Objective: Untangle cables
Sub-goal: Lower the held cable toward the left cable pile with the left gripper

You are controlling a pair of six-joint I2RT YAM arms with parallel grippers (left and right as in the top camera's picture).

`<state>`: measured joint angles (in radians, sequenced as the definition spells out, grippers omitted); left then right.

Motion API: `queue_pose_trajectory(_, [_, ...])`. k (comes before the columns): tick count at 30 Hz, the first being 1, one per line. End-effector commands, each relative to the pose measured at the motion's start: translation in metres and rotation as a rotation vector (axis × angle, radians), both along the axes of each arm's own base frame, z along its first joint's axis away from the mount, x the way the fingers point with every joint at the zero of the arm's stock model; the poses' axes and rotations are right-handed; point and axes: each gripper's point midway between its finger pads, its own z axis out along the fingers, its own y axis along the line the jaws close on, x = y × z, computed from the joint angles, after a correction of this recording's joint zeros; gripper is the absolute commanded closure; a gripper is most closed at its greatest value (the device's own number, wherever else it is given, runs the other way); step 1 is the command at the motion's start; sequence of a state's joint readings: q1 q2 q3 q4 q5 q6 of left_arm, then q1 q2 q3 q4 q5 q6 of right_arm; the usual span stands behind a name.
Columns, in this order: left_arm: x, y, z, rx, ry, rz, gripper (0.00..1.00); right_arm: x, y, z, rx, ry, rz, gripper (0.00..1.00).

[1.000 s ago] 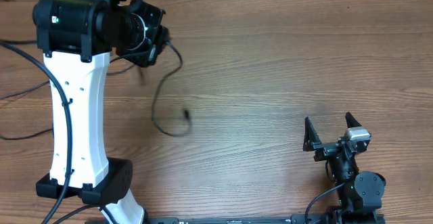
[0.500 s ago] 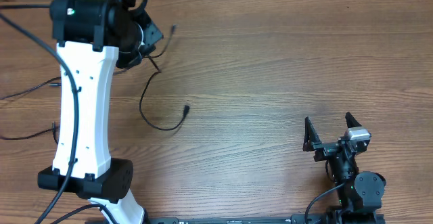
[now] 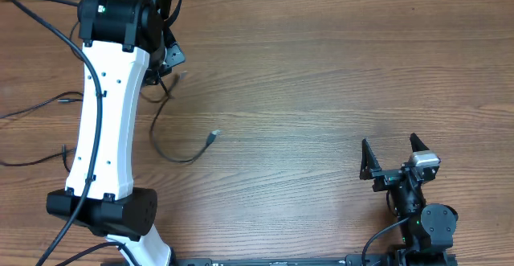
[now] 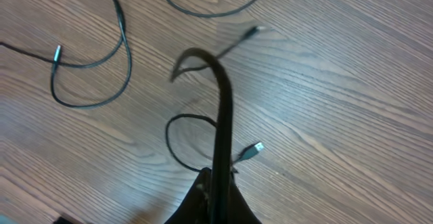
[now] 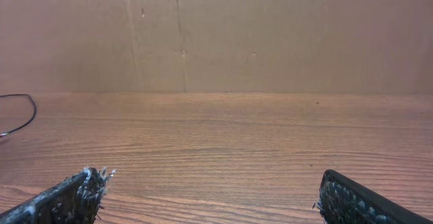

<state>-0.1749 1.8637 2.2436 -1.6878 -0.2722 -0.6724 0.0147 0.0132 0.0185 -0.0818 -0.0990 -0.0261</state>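
The wooden table (image 3: 337,81) takes up most of every view, and the cables (image 3: 165,149) lie loose on its left part. The white left arm (image 3: 100,121) stretches from the near edge toward the far left corner. From above, its bulk makes the left claw (image 4: 216,180) hard to make out. The wrist camera shows that claw clenched on one black cable (image 4: 222,102), which rises from between the closed fingers and bends over at the top, blurred. From above, a cord curves out from under the arm's head, sweeps down in a slack arc and ends in a small plug (image 3: 212,137) lying on the wood. The left wrist view alone shows a wide loop (image 4: 95,95) and a small loop with a pale plug just beside the held cable. The right claw (image 3: 395,157) sits near the front right, well apart from the cords, fingers spread and holding nothing. Its own camera shows a brown wall (image 5: 270,34) behind the table and one bit of cord at the far left edge.
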Motion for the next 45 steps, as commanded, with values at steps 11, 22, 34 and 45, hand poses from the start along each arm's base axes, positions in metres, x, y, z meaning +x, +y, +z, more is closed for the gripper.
queue_pose_trajectory(11, [-0.018,-0.013,-0.039,-0.034,0.178,-0.14,0.96,0.001,-0.001,-0.003,-0.005,0.002,-0.007,0.0])
queue_pose_trajectory(22, [-0.038,0.02,-0.089,0.01,0.354,-0.107,0.96,0.001,-0.001,-0.003,-0.005,0.002,-0.007,0.0])
queue_pose_trajectory(34, [-0.024,0.068,-0.097,0.016,0.273,0.109,0.95,0.001,-0.001,-0.003,-0.005,0.002,-0.007,0.0])
queue_pose_trajectory(45, [-0.02,0.058,-0.103,-0.011,0.282,0.088,0.7,0.001,-0.001,-0.003,-0.005,0.002,-0.007,0.0])
